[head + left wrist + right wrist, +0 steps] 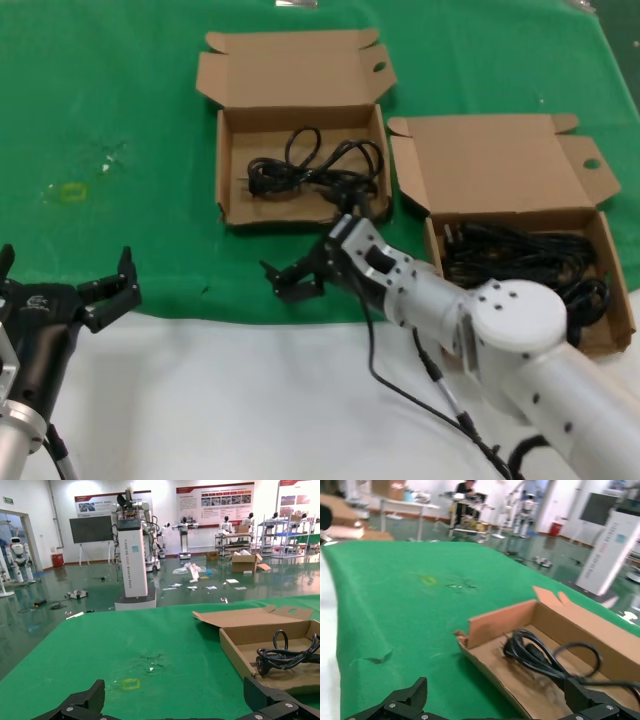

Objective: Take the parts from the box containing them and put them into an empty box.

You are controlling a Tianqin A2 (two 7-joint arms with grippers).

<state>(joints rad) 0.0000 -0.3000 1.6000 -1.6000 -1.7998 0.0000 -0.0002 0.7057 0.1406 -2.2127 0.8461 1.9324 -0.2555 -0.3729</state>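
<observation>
The power cords (520, 262) heaped in the box at the counter's right edge are limp and light; the right pincer (292, 281), open and empty, should grasp mid-bundle.

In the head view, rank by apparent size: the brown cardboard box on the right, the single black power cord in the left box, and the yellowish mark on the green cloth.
1. Brown cardboard box on the right, largest.
2. Single black power cord.
3. Yellowish mark, smallest.
</observation>
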